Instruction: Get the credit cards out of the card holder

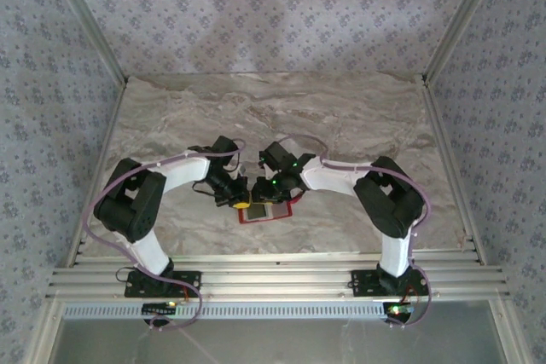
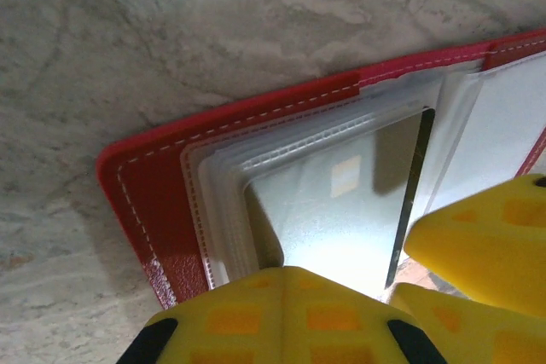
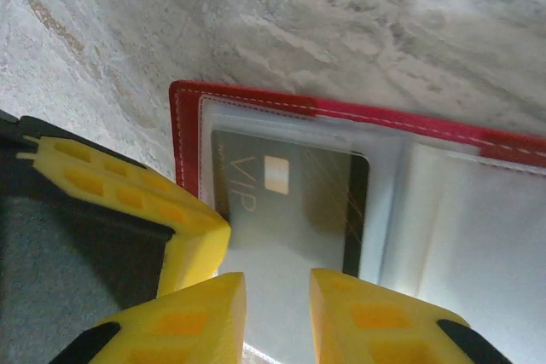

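Right wrist view: the right gripper [image 3: 271, 287] holds its yellow fingers [image 3: 200, 313] slightly parted, with a narrow gap between them, above the lower edge of a greyish credit card [image 3: 290, 202]. In the left wrist view the left gripper [image 2: 286, 283] is clenched, its tips at the bottom of the frame over the card. The card lies among the clear sleeves [image 3: 388, 210] of the open red card holder [image 3: 183, 125], which is flat on the marbled table [image 3: 384, 23], lower centre in the top external view.

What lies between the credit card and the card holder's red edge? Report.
Right wrist view: a clear sleeve lies between credit card and card holder edge.
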Tool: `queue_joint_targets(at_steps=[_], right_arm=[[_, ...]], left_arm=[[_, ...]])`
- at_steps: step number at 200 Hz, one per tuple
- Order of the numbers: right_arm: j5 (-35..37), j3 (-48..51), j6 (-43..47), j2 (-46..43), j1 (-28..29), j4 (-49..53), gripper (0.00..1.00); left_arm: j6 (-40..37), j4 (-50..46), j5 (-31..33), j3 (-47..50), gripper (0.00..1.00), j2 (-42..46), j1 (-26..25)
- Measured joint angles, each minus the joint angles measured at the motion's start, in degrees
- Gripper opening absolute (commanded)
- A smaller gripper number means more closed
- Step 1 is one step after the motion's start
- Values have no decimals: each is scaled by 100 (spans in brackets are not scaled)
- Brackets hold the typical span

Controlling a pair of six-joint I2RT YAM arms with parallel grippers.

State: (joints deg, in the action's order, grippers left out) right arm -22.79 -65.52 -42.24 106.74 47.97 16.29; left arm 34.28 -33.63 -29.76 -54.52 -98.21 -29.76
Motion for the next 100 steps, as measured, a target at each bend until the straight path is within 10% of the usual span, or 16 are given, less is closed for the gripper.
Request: queue_joint_targets(at_steps=[100], right_arm=[[155, 11, 105, 55, 0, 109, 26]], left_arm=[[-87, -87, 76, -70, 6, -44, -4]])
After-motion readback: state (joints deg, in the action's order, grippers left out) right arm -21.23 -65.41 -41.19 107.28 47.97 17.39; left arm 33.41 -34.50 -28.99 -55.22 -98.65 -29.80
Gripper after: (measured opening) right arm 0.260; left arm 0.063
